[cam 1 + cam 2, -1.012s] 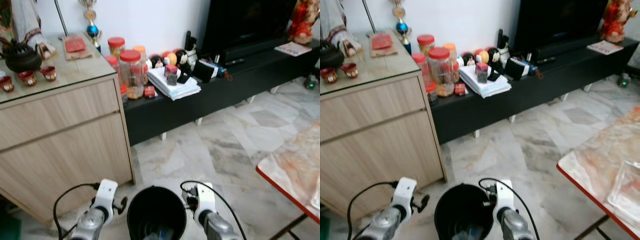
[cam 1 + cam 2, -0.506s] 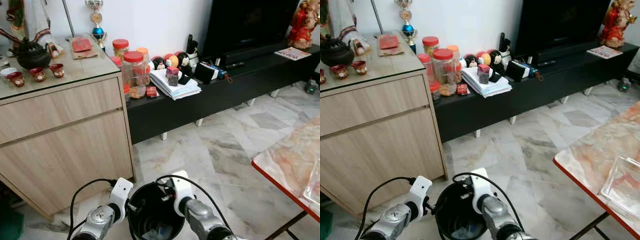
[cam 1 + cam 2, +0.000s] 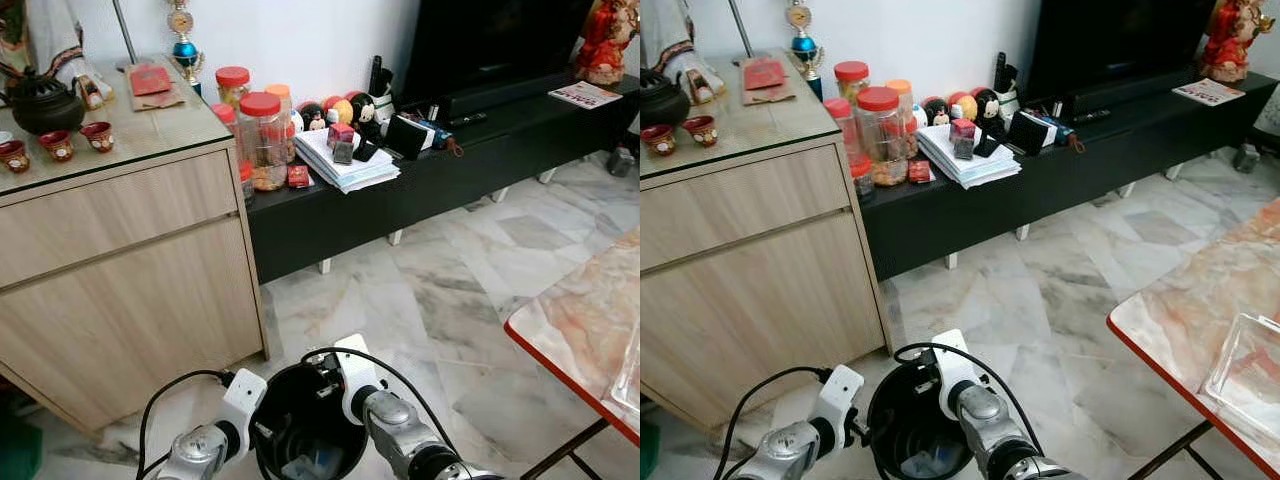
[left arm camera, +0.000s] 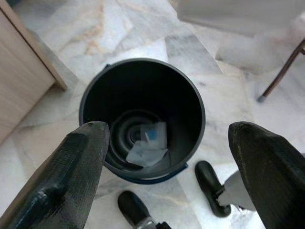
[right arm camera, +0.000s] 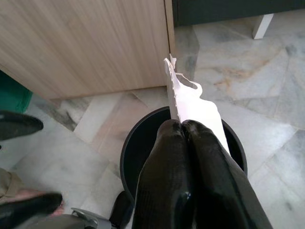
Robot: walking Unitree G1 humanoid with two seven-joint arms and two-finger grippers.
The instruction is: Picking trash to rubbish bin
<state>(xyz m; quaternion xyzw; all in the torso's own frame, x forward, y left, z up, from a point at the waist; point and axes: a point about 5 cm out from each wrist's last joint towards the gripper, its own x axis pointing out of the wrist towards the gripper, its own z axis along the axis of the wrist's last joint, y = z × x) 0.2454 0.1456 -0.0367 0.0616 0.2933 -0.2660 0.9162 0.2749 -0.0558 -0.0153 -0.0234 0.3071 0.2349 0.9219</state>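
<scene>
Right wrist view: white paper scrap [image 5: 190, 102] is clamped in right tool [image 5: 183, 125], held directly above black bin [image 5: 131, 157] opening. Left tool [image 4: 167, 143] spread apart, over bin too.

You have a wooden cabinet [image 3: 130, 260] with a dark teapot [image 3: 44, 103] and small red cups [image 3: 58, 145], red-lidded jars [image 3: 262, 140] beside it, stacked papers [image 3: 345, 165] (on the black TV bench [image 3: 480, 140]), marble floor [image 3: 450, 290].

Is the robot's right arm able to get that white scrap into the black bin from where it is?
Probably yes. The right gripper, shut on the white scrap, is above the bin's open mouth, with nothing between them.
</scene>
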